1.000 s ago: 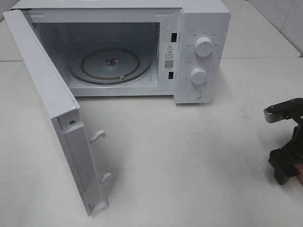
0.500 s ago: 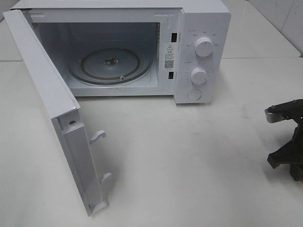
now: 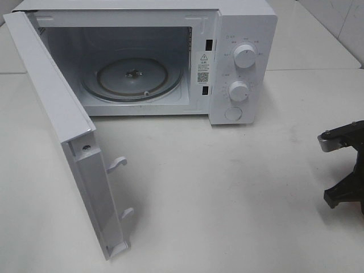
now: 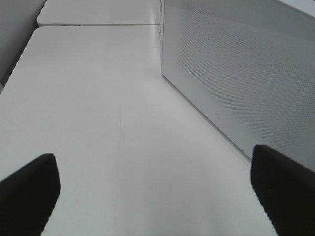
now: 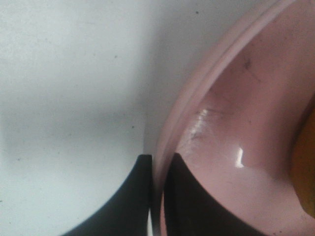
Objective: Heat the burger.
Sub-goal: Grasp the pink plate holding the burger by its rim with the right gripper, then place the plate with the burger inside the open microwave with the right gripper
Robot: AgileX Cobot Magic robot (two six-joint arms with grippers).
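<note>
In the right wrist view my right gripper (image 5: 157, 163) is shut on the rim of a round pink plate (image 5: 236, 113), one dark finger outside the rim and one inside. A golden-orange sliver of the burger (image 5: 304, 167) shows on the plate at the frame's edge; the rest of it is out of view. From above, only the right arm (image 3: 344, 170) shows at the table's far right edge, and plate and burger are out of frame. My left gripper (image 4: 155, 189) is open above bare table, nothing between its fingers.
A white microwave (image 3: 244, 34) stands at the back with its door (image 3: 57, 114) swung wide open toward the front left. Its glass turntable (image 3: 132, 77) holds nothing. The door's perforated panel (image 4: 236, 73) is close beside my left gripper. The table (image 3: 227, 193) is white.
My right gripper has closed from wide open onto the plate's rim. The right arm has shifted slightly right and lower at the view's edge. The left gripper has stayed open.
</note>
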